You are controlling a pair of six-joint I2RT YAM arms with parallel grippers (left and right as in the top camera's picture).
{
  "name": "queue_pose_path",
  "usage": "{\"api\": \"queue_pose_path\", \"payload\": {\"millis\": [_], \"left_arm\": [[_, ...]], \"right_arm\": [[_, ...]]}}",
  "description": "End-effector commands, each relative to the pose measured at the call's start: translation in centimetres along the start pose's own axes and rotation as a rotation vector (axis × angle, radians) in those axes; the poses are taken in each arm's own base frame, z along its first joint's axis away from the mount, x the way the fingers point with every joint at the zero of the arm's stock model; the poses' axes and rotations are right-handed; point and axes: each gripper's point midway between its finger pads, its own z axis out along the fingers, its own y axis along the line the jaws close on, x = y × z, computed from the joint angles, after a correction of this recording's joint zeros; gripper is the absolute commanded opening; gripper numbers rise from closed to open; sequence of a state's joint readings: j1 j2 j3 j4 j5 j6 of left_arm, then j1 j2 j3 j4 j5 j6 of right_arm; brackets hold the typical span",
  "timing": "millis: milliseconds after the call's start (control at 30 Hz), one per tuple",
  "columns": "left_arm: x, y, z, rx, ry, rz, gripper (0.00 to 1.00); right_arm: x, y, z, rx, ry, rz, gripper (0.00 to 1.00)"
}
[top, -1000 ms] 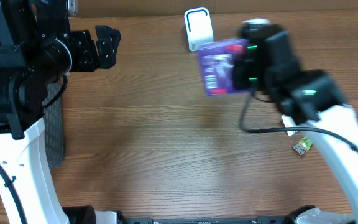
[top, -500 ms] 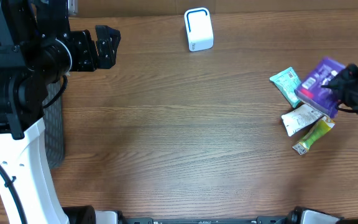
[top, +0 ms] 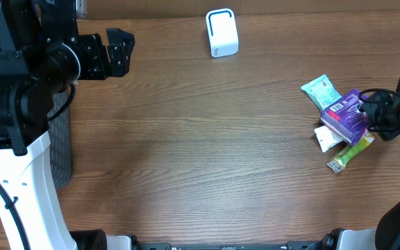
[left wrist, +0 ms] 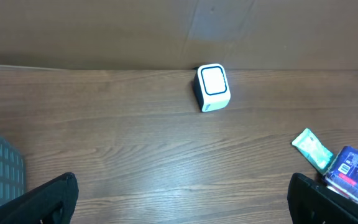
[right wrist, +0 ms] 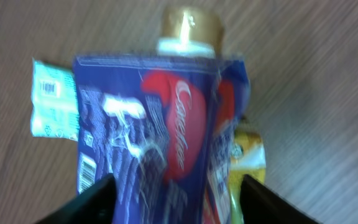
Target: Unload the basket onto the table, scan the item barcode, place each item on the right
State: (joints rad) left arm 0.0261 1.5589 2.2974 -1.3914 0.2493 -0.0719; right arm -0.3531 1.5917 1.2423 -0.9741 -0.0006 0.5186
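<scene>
The purple pouch (top: pixel 346 117) is lying near the right edge of the counter (top: pixel 186 153), resting tilted on top of a small heap of other packets. Its face is showing a red patch with white script lettering, and a white label is facing up at its far end. A teal packet (top: pixel 321 90) is touching it on the far side, while a white packet (top: pixel 328 135) and a yellow-green packet (top: pixel 349 151) are sticking out from under its near side. The right end effector (top: pixel 375 114) is sitting open, its fingers standing apart on either side of the pouch. The left end effector (top: pixel 121 52) is hanging wide open and empty over the far left corner. The white scanner (top: pixel 221 32) is standing at the far edge, and the whole middle of the counter is lying open between it and the heap
</scene>
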Motion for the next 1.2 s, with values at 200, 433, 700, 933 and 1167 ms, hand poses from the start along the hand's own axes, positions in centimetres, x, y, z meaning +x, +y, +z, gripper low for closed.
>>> {"api": "queue_pose_path", "payload": {"millis": [200,433,700,933,1167], "left_arm": [[-0.3,0.0,0.1,-0.001,-0.006,0.018,1.0],[-0.3,0.0,0.1,-0.001,-0.006,0.018,1.0],[-0.3,0.0,0.1,-0.001,-0.006,0.018,1.0],[-0.3,0.0,0.1,-0.001,-0.006,0.018,0.99],[-0.3,0.0,0.1,-0.001,-0.006,0.018,1.0]], "right_arm": [[-1.2,1.7,-10.3,-0.108,-0.114,-0.071,0.76],[3.5,2.9,-21.4,-0.345,-0.189,-0.327,0.9],[8.3,0.0,-27.2,-0.412,-0.319,-0.339,1.0],[9.6,-0.9,-28.5,-0.43,-0.36,-0.345,1.0],[9.2,-1.6,-28.2,-0.383,-0.377,-0.343,1.0]]}}
